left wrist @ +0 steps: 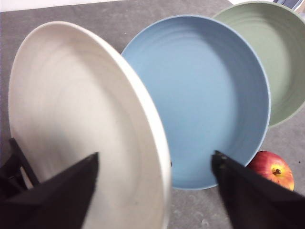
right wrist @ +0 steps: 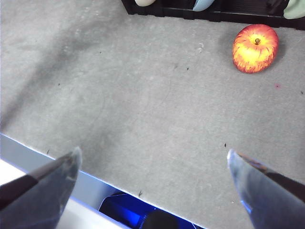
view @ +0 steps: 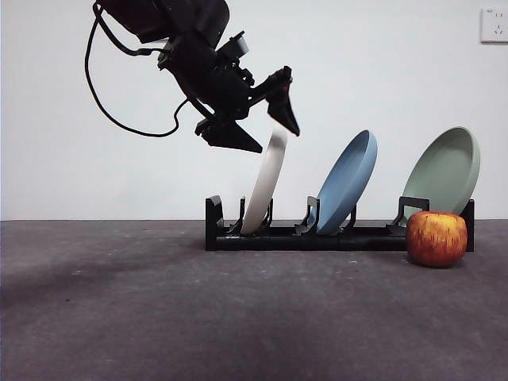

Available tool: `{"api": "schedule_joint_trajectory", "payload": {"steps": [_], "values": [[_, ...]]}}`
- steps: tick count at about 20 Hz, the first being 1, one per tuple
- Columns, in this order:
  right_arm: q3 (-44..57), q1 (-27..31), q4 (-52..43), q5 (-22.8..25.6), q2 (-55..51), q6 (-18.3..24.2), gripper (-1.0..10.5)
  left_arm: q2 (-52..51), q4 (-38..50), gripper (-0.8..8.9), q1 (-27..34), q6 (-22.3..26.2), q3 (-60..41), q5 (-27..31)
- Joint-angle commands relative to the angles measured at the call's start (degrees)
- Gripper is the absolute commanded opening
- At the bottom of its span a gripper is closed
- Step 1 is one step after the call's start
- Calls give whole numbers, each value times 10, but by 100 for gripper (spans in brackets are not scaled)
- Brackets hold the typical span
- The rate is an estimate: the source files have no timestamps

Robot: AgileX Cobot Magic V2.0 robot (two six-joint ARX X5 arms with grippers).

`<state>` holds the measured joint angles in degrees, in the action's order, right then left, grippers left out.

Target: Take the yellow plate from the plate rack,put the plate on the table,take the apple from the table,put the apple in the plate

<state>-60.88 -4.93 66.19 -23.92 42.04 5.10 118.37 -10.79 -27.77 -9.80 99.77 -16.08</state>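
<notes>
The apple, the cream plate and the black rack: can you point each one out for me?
apple (view: 436,238), front view, middle of its red skin.
yellow plate (view: 267,178), front view, its pale edge above the rack.
plate rack (view: 317,239), front view, its black base bar.

This looks like a robotics lab test bench, not a home kitchen. A bare white wall (view: 381,79) fills the background, with only a wall socket (view: 494,25) at about 1 o'clock in the front view. The dark grey table (view: 159,317) carries just staged props. A black robot arm (view: 190,55) with a loose cable (view: 103,95) hangs in from 11 o'clock.
</notes>
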Motion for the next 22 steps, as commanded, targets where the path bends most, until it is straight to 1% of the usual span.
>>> {"api": "schedule_joint_trajectory", "payload": {"steps": [1, 2, 4, 6, 7, 8, 9, 11, 13, 17, 22], "values": [[-2, -2, -3, -1, 0, -6, 628, 9, -3, 308, -3, 8, 1, -1], [-2, -2, -3, -1, 0, -6, 627, 11, -2, 304, -4, 8, 1, -1], [-2, -2, -3, -1, 0, -6, 626, 13, -4, 225, -5, 8, 1, -2], [-2, -2, -3, -1, 0, -6, 626, 16, -3, 213, -7, 8, 1, -6], [-2, -2, -3, -1, 0, -6, 626, 18, -3, 185, -8, 8, 1, -6], [-2, -2, -3, -1, 0, -6, 626, 19, -3, 113, -8, 8, 1, -7], [-2, -2, -3, -2, 0, -6, 626, 19, -4, 63, -8, 8, 1, -7], [-2, -2, -3, -1, 0, -6, 626, 19, -1, -9, -8, 8, 1, -8], [-2, -2, -3, -1, 0, -6, 626, 19, -2, -8, -7, 8, 1, -10], [-2, -2, -3, -1, 0, -5, 626, 13, -6, -8, -2, 8, 1, -37], [-2, -2, -3, -2, 0, -5, 626, -26, -9, -8, 8, 10, 1, -34]]}}
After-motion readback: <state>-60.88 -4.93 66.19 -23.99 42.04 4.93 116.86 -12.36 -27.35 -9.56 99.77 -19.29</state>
